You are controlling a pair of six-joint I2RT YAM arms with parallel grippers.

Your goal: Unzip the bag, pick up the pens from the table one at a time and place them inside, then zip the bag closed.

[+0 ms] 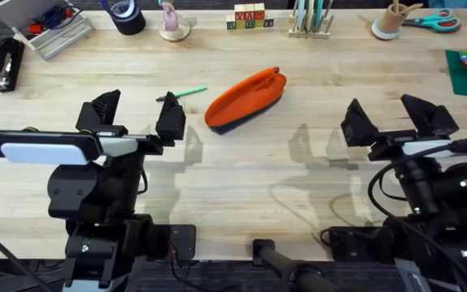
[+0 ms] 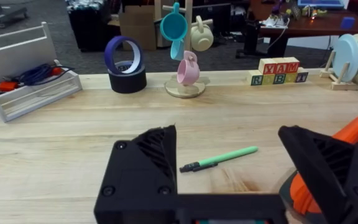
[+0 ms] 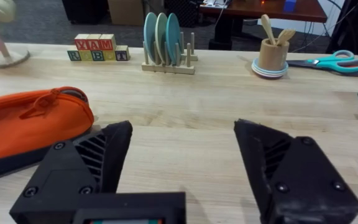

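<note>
Light plank-grained wooden table (image 1: 242,174) carries everything. Soft orange pencil pouch with a navy underside (image 1: 246,99) lies near centre, its zipper end pointing to two o'clock. Black left gripper (image 1: 136,116) and black right gripper (image 1: 396,119) hover with jaws spread wide — empty. Thin green pen (image 1: 182,94), dark-tipped, rests at nine o'clock of the pouch.

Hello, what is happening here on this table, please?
Two robot arms are at a wooden table and neither holds anything. The left gripper is open near a green pen; the right gripper is open too, to the right of an orange bag. The bag looks zipped shut and the pen lies beside it on the table, so packing has not begun.
</note>
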